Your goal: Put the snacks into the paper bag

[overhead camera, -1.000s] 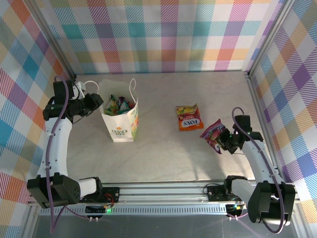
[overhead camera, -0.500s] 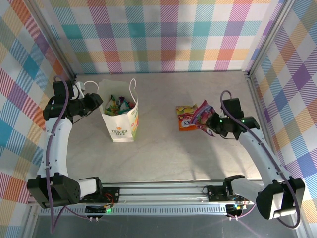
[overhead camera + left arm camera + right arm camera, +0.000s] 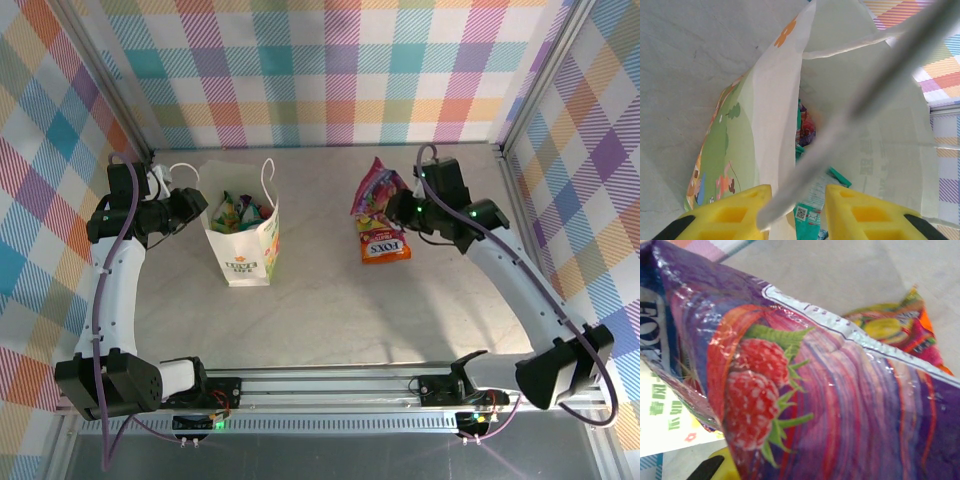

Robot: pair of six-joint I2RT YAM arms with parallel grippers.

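**Now a purple packet is aloft, with the bag waiting to its left**

On the left, the left gripper [image 3: 188, 210] sits at the left rim of the paper bag [image 3: 245, 255], its arm bent at the elbow and reaching sideways. In the wrist view a cord handle [image 3: 855, 110] and the rim run between the yellow fingers [image 3: 730, 217]. I cannot tell whether they pinch. The bag stands upright and open on the table [image 3: 330, 310], with several snacks [image 3: 238, 212] inside.

Further right, an orange packet [image 3: 383, 240] lies flat. Just above it the right gripper [image 3: 400, 207] is clamped on a purple packet [image 3: 377, 188], lifted clear, with the arm stretched far forward and angled left.

The carrying step looks in hand. Next, the packet needs to travel left over the bag's mouth before release.
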